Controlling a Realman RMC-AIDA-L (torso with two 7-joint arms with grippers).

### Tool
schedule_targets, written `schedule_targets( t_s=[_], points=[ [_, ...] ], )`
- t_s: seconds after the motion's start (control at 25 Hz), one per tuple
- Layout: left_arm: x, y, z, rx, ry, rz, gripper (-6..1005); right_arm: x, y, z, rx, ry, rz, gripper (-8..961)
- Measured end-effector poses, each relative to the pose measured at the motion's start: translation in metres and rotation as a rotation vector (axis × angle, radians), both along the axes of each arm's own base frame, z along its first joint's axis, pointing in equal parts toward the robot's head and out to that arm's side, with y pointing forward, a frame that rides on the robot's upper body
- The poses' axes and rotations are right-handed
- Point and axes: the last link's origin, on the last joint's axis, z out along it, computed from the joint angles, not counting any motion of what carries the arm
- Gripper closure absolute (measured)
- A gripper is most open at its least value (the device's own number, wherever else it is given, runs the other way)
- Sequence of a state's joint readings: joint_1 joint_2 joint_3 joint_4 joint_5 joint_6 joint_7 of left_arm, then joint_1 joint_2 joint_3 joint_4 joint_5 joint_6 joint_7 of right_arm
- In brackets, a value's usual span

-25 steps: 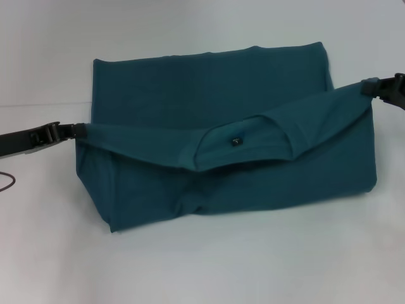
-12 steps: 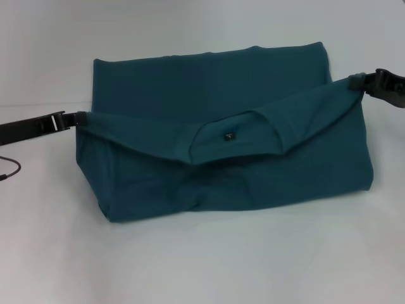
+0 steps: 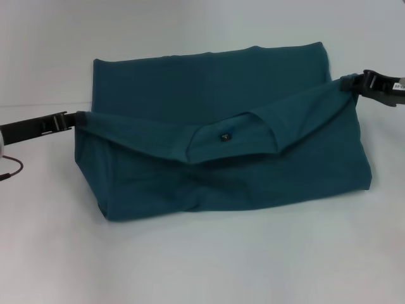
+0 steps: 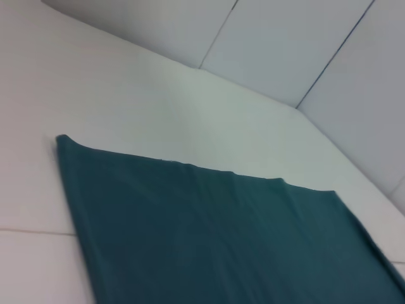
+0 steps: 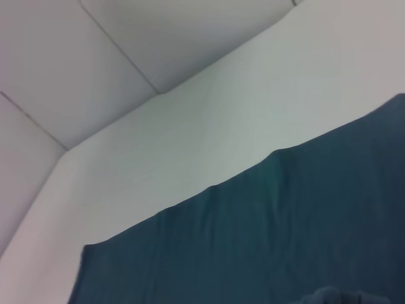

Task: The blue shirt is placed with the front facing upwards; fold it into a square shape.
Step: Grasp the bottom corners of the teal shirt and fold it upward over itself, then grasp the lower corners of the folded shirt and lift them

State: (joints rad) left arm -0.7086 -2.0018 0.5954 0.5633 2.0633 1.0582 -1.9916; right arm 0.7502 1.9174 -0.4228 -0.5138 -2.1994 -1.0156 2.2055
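Both grippers are carrying the collar edge of the blue shirt [image 3: 215, 126] farther toward the bench's far edge than a second ago: left gripper [image 3: 74, 118] clamped on one corner, right gripper [image 3: 350, 83] on the other. The right corner rides higher now, so the half-fold over the mid-bench shirt looks well underway.

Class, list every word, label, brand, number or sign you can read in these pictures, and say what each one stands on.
No text can be read.
Small dark tag at the neck of the blue shirt: a pale mark on it, too small to read.
White label on the right arm, behind the right pincer: blurred, unreadable.
No chest print shows; the shirt is folded over.
The left pincer bears no marking.
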Motion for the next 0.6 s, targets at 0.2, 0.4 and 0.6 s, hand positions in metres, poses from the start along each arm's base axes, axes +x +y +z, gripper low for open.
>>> schedule_targets(
  t_s=[0.2, 0.4, 0.6],
  points=[
    [-0.004, 0.0019, -0.0081, 0.032, 0.048, 0.008, 961, 0.0034, 0.0019, -0.0083, 0.002, -0.004, -0.035, 794],
    [-0.0074, 0.0021, -0.0121, 0.054, 0.073, 0.016, 836, 0.0056, 0.0027, -0.0108, 0.01, -0.026, -0.043, 772],
    [-0.0096, -0.0028, -0.0029, 0.067, 0.072, 0.001, 618, 0.0046, 0.0034, -0.0031, 0.018, -0.077, -0.008, 668]
  ],
)
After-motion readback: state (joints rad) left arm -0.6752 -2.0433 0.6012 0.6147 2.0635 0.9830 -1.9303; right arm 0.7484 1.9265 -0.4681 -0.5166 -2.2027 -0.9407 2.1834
